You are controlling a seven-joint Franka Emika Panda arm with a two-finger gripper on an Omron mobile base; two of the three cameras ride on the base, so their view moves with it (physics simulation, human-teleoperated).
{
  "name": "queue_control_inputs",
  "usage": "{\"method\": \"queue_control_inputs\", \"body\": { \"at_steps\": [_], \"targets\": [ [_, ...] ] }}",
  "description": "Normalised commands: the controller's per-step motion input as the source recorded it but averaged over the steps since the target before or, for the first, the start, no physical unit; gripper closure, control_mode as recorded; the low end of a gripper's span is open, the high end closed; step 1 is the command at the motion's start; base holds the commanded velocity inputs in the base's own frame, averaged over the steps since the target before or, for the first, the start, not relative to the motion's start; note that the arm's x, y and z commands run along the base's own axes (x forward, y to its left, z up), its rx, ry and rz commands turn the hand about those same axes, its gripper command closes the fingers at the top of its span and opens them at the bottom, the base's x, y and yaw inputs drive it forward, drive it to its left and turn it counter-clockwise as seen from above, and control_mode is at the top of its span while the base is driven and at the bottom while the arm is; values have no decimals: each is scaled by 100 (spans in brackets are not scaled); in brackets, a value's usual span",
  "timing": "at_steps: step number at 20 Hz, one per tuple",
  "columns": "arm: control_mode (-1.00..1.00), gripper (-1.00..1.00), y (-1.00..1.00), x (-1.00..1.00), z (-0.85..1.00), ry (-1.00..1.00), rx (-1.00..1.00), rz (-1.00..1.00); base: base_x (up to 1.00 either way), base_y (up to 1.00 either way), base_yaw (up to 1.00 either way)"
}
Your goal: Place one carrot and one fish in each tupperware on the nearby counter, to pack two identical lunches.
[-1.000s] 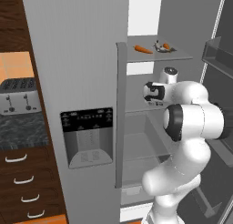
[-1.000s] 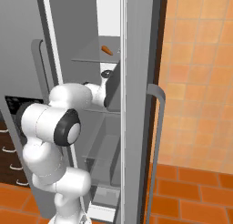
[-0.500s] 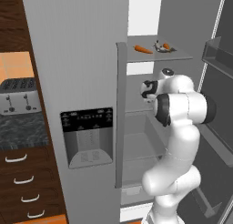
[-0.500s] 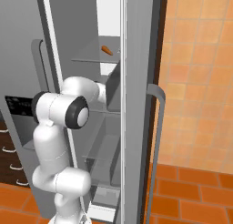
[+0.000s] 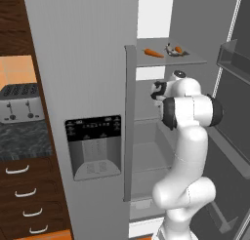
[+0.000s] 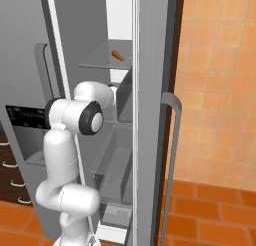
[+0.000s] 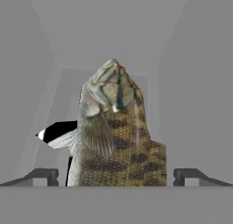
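Fish dead ahead, between my open tips

Fish (image 7: 116,132) sits straight in front of my pincer (image 7: 116,176) in the hand view, mottled brown and green, head end away from me, body running toward the camera. Its long axis points along my reach, not across it. The two finger tips stand wide apart, one on each side of the body at the bottom of that view, with grey gaps between each tip and the flanks. Nothing held; jaws fully open.

From the left base view my hand (image 5: 158,90) is inside the open fridge (image 5: 78,63), below the upper shelf (image 5: 168,60). On that shelf lie a carrot (image 5: 154,52) and, just beside it to the right, a small cluster that looks like another fish and carrot; too small to tell apart. Which shelf the fish in front of me rests on I cannot settle from these views.

Right base view: my arm reaches in behind the open door (image 6: 152,90); a carrot (image 6: 117,55) shows on the upper shelf.

Judgement: first pick not yet made. Fish is centred and lengthwise to me, so the tips would close across its narrow width. Risk: a slippery, rounded body may squirt forward.

Counter (image 5: 22,139) with toaster (image 5: 17,103) lies well off to my left.
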Motion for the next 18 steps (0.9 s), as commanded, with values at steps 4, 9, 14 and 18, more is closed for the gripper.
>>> {"method": "queue_control_inputs", "body": {
  "at_steps": [4,9,14,18],
  "targets": [
    [-100,100,65,-20,-90,3,-11,1,0,0,0],
    [-100,100,34,-95,-30,2,0,0,0,0,0],
    [-100,100,6,-100,0,-5,1,0,0,0,0],
    [-100,100,1,-100,0,-4,0,0,0,0,0]
  ]
}}
